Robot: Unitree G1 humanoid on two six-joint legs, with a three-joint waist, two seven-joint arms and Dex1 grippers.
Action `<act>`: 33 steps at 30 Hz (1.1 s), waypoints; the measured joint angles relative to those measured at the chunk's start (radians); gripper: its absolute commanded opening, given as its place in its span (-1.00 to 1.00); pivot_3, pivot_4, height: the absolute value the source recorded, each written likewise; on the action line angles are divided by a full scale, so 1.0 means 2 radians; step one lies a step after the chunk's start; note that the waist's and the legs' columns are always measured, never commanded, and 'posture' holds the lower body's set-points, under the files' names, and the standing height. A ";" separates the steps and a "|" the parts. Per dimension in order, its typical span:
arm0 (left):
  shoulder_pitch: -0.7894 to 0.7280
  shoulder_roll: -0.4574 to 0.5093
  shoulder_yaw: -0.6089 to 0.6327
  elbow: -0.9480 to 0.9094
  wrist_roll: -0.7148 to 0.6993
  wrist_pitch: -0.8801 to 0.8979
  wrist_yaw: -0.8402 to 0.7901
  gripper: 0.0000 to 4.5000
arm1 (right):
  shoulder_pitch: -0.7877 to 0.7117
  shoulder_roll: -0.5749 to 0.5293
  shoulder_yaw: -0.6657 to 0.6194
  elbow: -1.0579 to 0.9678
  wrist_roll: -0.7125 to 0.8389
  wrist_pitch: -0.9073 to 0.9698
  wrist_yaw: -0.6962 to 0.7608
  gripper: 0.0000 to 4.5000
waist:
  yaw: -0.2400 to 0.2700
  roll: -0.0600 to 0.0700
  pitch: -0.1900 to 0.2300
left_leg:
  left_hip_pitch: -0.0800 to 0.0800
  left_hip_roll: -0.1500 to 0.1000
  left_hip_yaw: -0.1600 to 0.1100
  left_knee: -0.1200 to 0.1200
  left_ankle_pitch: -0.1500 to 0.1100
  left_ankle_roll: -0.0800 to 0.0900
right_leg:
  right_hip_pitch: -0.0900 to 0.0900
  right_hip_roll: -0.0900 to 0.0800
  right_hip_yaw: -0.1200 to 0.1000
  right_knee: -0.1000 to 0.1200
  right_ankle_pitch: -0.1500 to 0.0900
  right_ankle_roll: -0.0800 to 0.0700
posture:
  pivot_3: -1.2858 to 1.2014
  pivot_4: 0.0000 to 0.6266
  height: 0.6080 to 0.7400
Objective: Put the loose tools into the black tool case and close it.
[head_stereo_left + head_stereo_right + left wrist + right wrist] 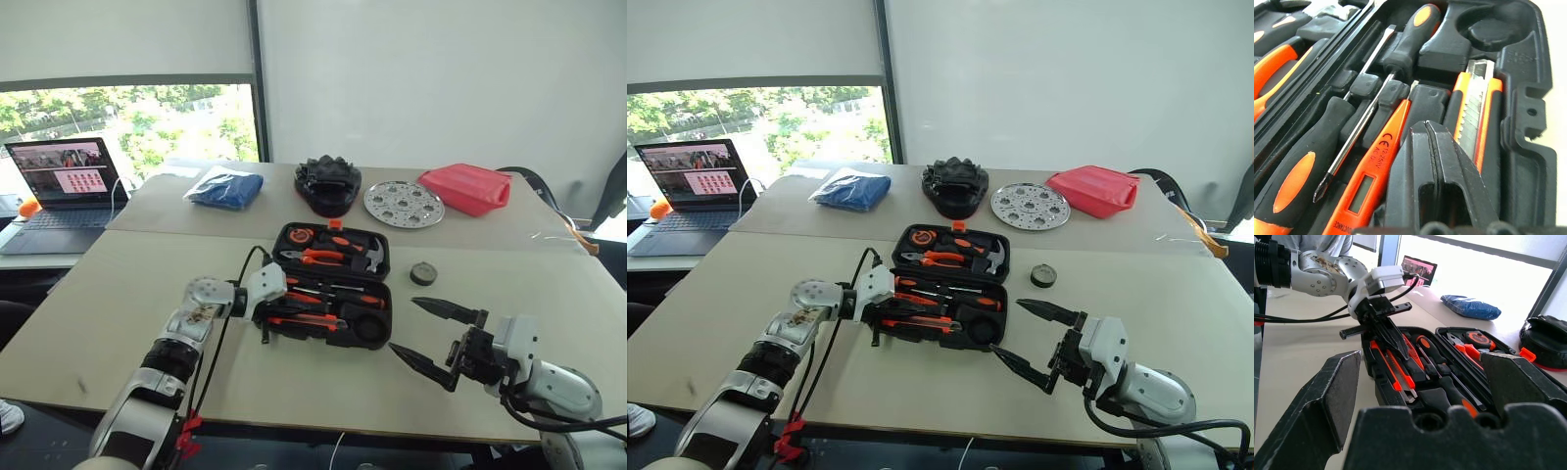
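Note:
The black tool case (380, 315) lies open in the middle of the table, lid half away from me. In its near half rest two screwdrivers (1303, 161) (1410, 34), the slim orange pen-like tool (1371, 181) and the utility knife (1476, 112). My left gripper (1425, 127) is shut and empty, its tips low over the recess between pen tool and knife. From the right wrist it is seen pointing down into the case (1398, 345). A small dark round disc (423, 273) sits on the table right of the case. My right gripper (404, 324) hangs open and empty at the case's right front corner.
At the back stand a black lumpy object (327, 183), a perforated silver disc (404, 204), a red pouch (465, 188) and a blue wrapped bundle (226, 187). A laptop (61, 191) is on a side table at far left. A person (1317, 242) stands off the table's left side.

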 measured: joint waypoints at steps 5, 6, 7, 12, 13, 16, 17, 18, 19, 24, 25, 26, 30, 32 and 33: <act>0.001 0.026 0.024 -0.055 -0.044 0.031 -0.034 -0.98 | 0.007 -0.003 -0.007 0.001 0.000 0.000 -0.001 1.00 | -0.005 0.000 0.001 | -0.001 0.000 0.000 0.000 0.000 0.000 | -0.001 0.000 0.000 0.000 0.000 0.000 | 0.03 -0.52 1.00; 0.008 0.037 0.041 -0.086 -0.074 0.059 -0.041 -0.98 | 0.017 -0.008 -0.019 0.001 0.002 0.002 -0.003 1.00 | -0.005 0.000 0.001 | -0.001 0.000 0.000 0.000 0.000 0.000 | -0.001 0.000 0.000 0.000 0.000 0.000 | 0.03 -0.52 1.00; 0.015 0.046 0.053 -0.103 -0.091 0.072 -0.046 -0.98 | 0.027 -0.014 -0.029 0.002 0.002 0.003 -0.003 1.00 | -0.005 0.000 0.001 | -0.001 0.000 0.000 0.000 0.000 0.000 | -0.001 0.000 0.000 0.000 0.000 0.000 | 0.03 -0.52 1.00; 0.110 0.120 0.106 -0.167 -0.131 0.123 -0.055 -0.42 | 0.094 -0.027 -0.086 0.021 0.010 0.004 0.003 1.00 | -0.010 0.000 0.001 | 0.001 0.001 0.000 -0.002 0.000 0.000 | 0.000 0.000 0.000 0.000 -0.001 -0.001 | 0.03 -0.52 1.00; 0.130 0.126 0.114 -0.171 -0.131 0.119 -0.051 -0.26 | 0.102 -0.027 -0.092 0.028 0.009 0.001 0.004 1.00 | -0.011 0.000 0.001 | 0.001 0.001 0.000 -0.002 0.000 0.000 | 0.000 0.000 0.000 0.000 -0.001 -0.001 | 0.03 -0.52 1.00; 0.204 0.133 0.158 -0.175 -0.141 0.084 -0.053 0.20 | 0.125 -0.026 -0.116 0.065 -0.004 -0.016 0.004 1.00 | -0.009 0.000 0.001 | 0.001 0.001 0.001 -0.001 0.000 0.000 | 0.000 0.000 0.000 0.000 -0.001 -0.001 | 0.03 -0.52 1.00; 0.221 0.138 0.169 -0.175 -0.146 0.079 -0.055 0.35 | 0.128 -0.025 -0.122 0.078 -0.009 -0.022 0.003 1.00 | -0.008 0.000 0.001 | 0.001 0.001 0.001 -0.001 0.000 0.000 | 0.000 0.000 0.000 0.000 -0.001 -0.001 | 0.03 -0.52 1.00; 0.236 0.144 0.180 -0.174 -0.151 0.076 -0.055 0.54 | 0.130 -0.025 -0.125 0.088 -0.012 -0.026 0.002 1.00 | -0.008 0.000 0.001 | 0.001 0.001 0.001 -0.001 0.000 0.000 | 0.000 0.000 0.000 0.000 -0.001 -0.001 | 0.03 -0.52 1.00; 0.247 0.150 0.193 -0.174 -0.156 0.077 -0.055 0.70 | 0.132 -0.025 -0.126 0.095 -0.017 -0.027 0.001 1.00 | -0.007 0.000 0.001 | 0.002 0.001 0.001 -0.001 0.000 0.000 | 0.000 0.000 0.000 0.000 -0.002 0.001 | 0.03 -0.52 1.00; 0.255 0.154 0.225 -0.188 -0.187 0.096 -0.040 0.98 | 0.050 -0.058 -0.109 0.102 -0.017 0.030 -0.014 1.00 | -0.008 0.000 0.001 | 0.002 0.001 0.002 -0.001 0.000 -0.001 | 0.000 0.000 0.001 0.001 -0.002 0.002 | 0.03 -0.52 1.00; 0.253 0.152 0.225 -0.190 -0.190 0.098 -0.037 0.98 | 0.027 -0.067 -0.102 0.100 -0.014 0.050 -0.018 1.00 | -0.009 0.000 0.001 | 0.003 0.002 0.002 -0.001 0.000 -0.001 | 0.000 0.000 0.001 0.001 -0.002 0.002 | 0.03 -0.52 1.00; 0.250 0.148 0.225 -0.197 -0.194 0.099 -0.030 0.98 | -0.004 -0.078 -0.092 0.095 -0.008 0.075 -0.022 1.00 | -0.010 0.000 0.001 | 0.003 0.002 0.002 -0.001 0.000 -0.001 | 0.000 0.000 0.001 0.001 -0.002 0.001 | 0.03 -0.52 1.00; 0.245 0.133 0.218 -0.225 -0.209 0.129 -0.007 0.98 | -0.169 -0.122 -0.004 0.110 -0.053 0.236 -0.083 1.00 | -0.016 0.000 0.001 | 0.002 0.002 0.001 -0.001 0.000 -0.001 | -0.001 0.000 0.001 0.002 0.000 -0.002 | 0.03 -0.52 1.00; 0.242 0.122 0.214 -0.235 -0.213 0.134 0.004 0.98 | -0.250 -0.124 0.040 0.138 -0.067 0.295 -0.086 1.00 | -0.017 0.000 0.002 | 0.001 0.001 0.001 -0.001 0.000 0.000 | -0.002 0.001 0.001 0.002 0.000 -0.002 | 0.03 -0.52 1.00; 0.238 0.117 0.210 -0.239 -0.214 0.139 0.009 0.98 | -0.279 -0.125 0.057 0.150 -0.075 0.313 -0.085 1.00 | -0.017 0.000 0.002 | 0.001 0.001 0.001 -0.002 0.000 0.000 | -0.002 0.001 0.001 0.002 0.000 -0.002 | 0.03 -0.52 1.00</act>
